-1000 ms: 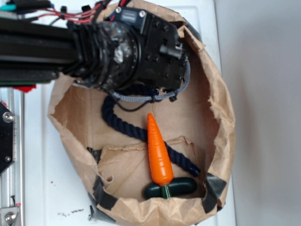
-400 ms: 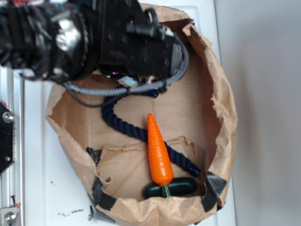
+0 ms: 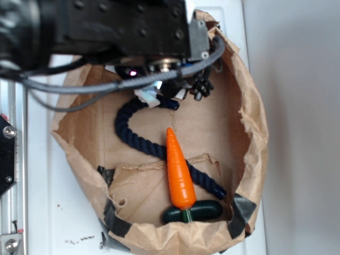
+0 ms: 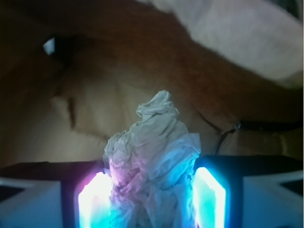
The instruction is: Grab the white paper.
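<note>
White paper (image 4: 153, 161), crumpled wad, held between the gripper (image 4: 151, 199) fingers.

Wad stands upright, its peak beyond the fingertips; jaws closed narrowly against both its sides. Located inside the brown bag (image 3: 249, 133), at the end opposite the carrot (image 3: 179, 170).

the arm (image 3: 106, 26) has risen, lifting the white paper (image 4: 152, 161).

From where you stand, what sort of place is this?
Probably a robot test bench, not a home: a brown paper bag on a white tabletop holds a toy carrot and a blue rope, while the tool pinches the white paper.
</note>
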Robot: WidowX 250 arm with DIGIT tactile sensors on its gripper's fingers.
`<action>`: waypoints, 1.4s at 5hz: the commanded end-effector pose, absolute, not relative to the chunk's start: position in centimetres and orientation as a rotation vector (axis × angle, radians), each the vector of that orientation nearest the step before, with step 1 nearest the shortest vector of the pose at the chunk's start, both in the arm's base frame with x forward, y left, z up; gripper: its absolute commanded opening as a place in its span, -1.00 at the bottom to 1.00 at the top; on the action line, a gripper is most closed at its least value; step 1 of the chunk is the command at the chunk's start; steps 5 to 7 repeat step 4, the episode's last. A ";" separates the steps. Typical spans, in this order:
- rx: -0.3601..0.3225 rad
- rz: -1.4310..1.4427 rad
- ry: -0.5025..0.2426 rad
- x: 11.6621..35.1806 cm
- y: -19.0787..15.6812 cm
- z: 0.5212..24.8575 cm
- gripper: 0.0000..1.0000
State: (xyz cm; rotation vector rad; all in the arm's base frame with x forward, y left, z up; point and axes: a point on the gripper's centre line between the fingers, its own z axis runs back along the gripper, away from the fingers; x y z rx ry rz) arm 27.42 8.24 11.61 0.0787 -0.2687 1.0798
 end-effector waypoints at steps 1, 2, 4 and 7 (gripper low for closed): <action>0.002 0.588 -0.359 25.0 4.6 21.6 -1.00; -0.067 0.351 -0.248 24.5 4.2 23.8 -1.00; -0.007 0.300 -0.292 25.2 3.9 22.9 -1.00; -0.007 0.300 -0.292 25.2 3.9 22.9 -1.00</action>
